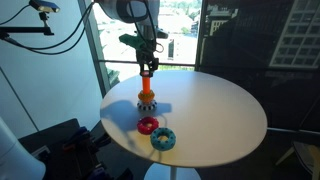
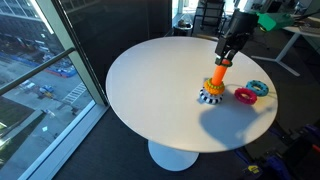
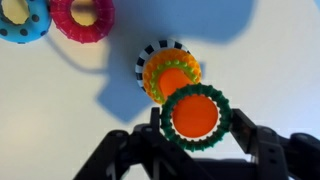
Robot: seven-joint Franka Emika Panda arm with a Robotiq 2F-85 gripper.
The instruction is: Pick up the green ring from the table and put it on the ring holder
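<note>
The green ring (image 3: 222, 102) is a thin dark-green toothed ring held between my gripper (image 3: 197, 122) fingers, encircling the top of the orange peg. The ring holder (image 3: 175, 80) is an upright orange peg with a yellowish and a black-and-white toothed ring (image 3: 150, 55) at its foot. In both exterior views my gripper (image 1: 148, 66) (image 2: 228, 54) hangs right above the ring holder (image 1: 147, 92) (image 2: 215, 84). The green ring itself is too small to make out there.
A red toothed ring (image 3: 82, 17) (image 1: 148, 125) (image 2: 245, 96) and a light-blue ring (image 3: 22, 18) (image 1: 163, 139) (image 2: 259, 87) lie on the round white table (image 1: 215, 110) (image 2: 150, 90) beside the holder. Windows stand close by the table.
</note>
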